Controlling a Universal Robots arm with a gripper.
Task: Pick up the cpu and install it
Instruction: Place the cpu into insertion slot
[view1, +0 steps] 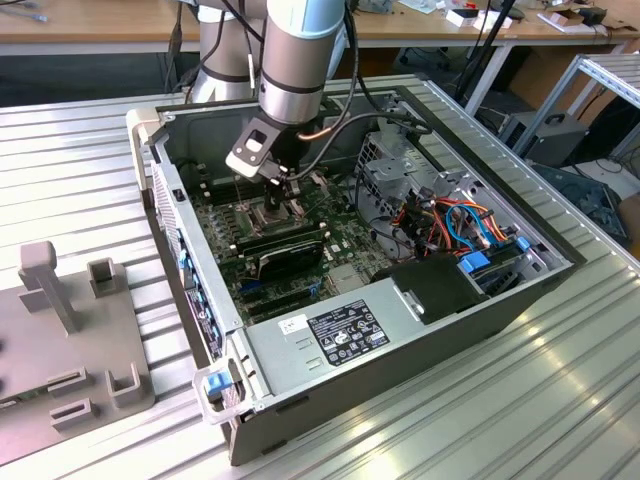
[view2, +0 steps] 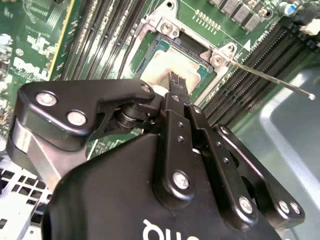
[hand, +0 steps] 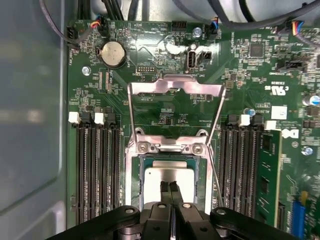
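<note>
**Site:** open desktop PC case (view1: 400, 335) on a ribbed metal tabletop (view1: 80, 170). The arm reaches down into it, w/ the end effector (view1: 283, 193) over the motherboard (hand: 240, 75) at the cpu socket frame (hand: 131, 175).

**Task item:** the cpu (hand: 156, 184) lies flat inside the socket frame, silver top up, edges approx. parallel w/ the frame in both wrist views. It reads as set down, not carried. Full seating can't be confirmed, as part of the chip is hidden behind the fingers.

**End effector:** fingers (hand: 165, 195) are together, w/ nothing clamped betw. them. The tips sit at or just above the cpu top, near its middle. Contact vs. hairline clearance can't be determined.

**Retention hw:** the hinged load plate (hand: 175, 86) is swung open, away from the socket. The lever rod (view2: 272, 78) is free and sticks out over the DIMM slots (hand: 97, 165). The cpu is therefore not locked in.

**Judgement, step in hand:** seating or checking the chip w/ closed tips.
- Keep the load straight down, light and centred on the metal top.
- No sideways drag. The contacts beneath are prob. fragile, and a skewed chip could damage them.
- The chip should sit level, w/ all four edges inside the frame.
- Keep the tips clear of the lever rod and the open plate.

**Other:** one green memory module (hand: 267, 175) is fitted beside the socket. A coin cell (hand: 113, 54) sits beyond the open plate. No obstruction noted.
</note>
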